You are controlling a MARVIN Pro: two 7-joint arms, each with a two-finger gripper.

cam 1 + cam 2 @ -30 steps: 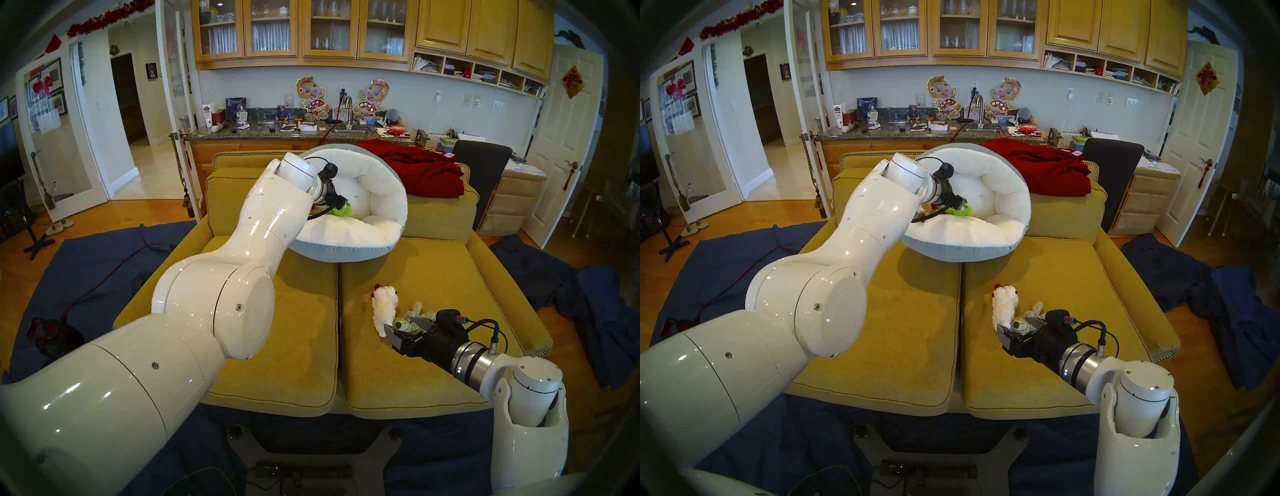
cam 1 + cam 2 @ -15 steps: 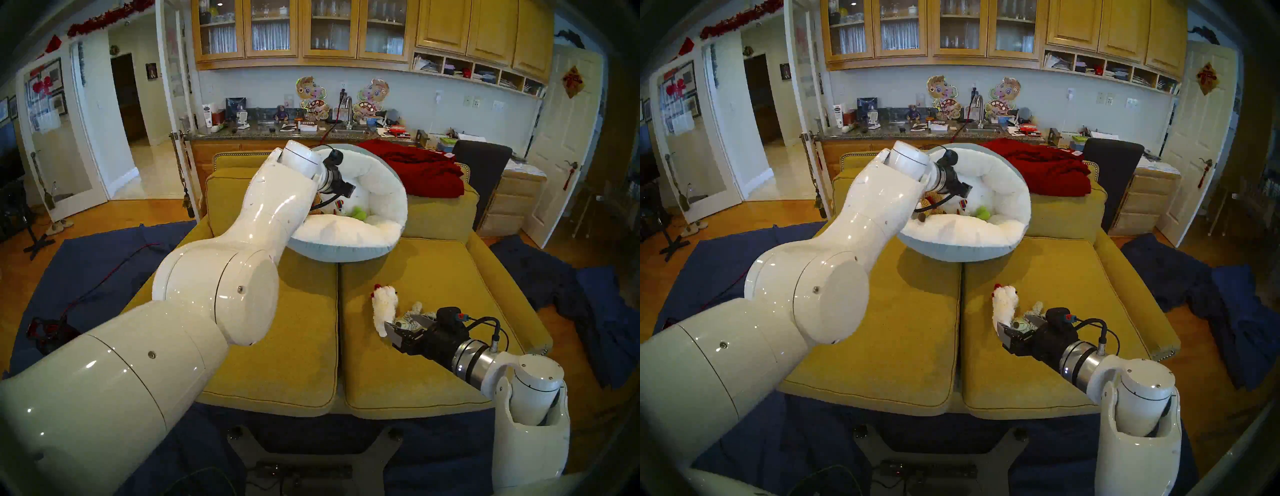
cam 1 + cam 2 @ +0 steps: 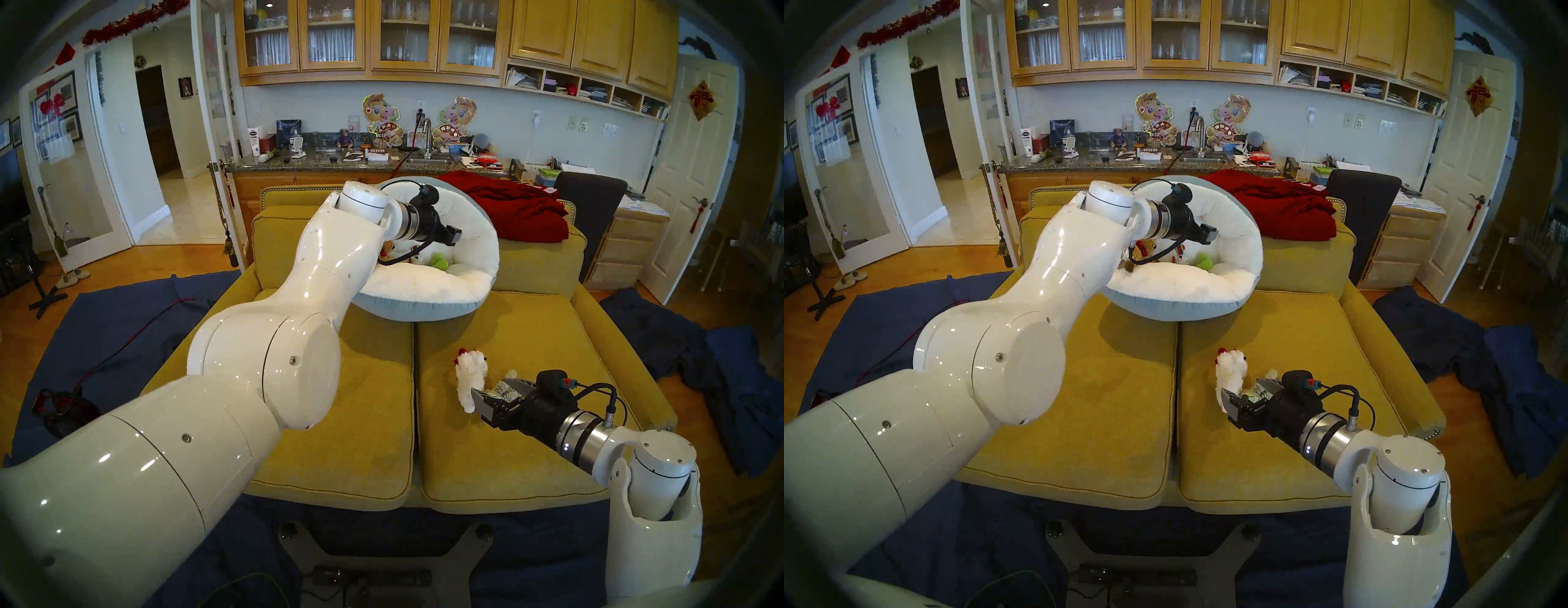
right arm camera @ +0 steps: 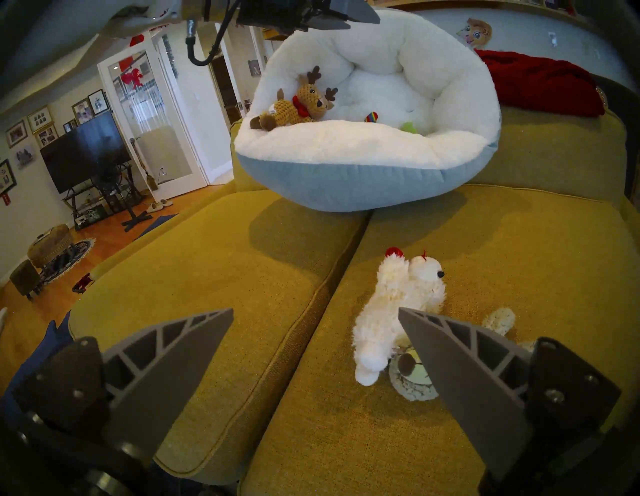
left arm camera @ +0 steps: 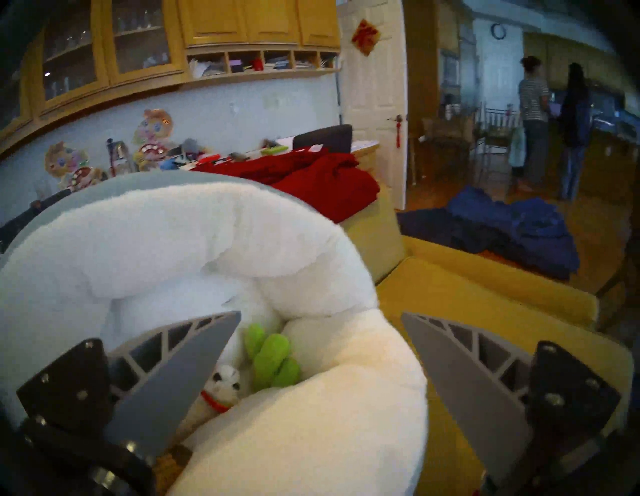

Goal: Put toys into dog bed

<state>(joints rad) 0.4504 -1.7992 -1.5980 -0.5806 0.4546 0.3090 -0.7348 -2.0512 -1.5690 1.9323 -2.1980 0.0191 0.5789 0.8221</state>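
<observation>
Three toys in dog bed (image 4: 346, 187) (tilted)

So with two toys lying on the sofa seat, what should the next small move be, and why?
Probably slide the open right end effector sideways over the fluffy white toy: it lies just off-centre, outside the dog bed.

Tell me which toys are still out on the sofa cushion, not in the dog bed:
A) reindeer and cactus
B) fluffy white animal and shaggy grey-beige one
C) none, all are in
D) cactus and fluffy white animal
B: the fluffy white animal and the shaggy grey-beige one lie on the sofa cushion, while the reindeer and cactus are in the dog bed.
</observation>
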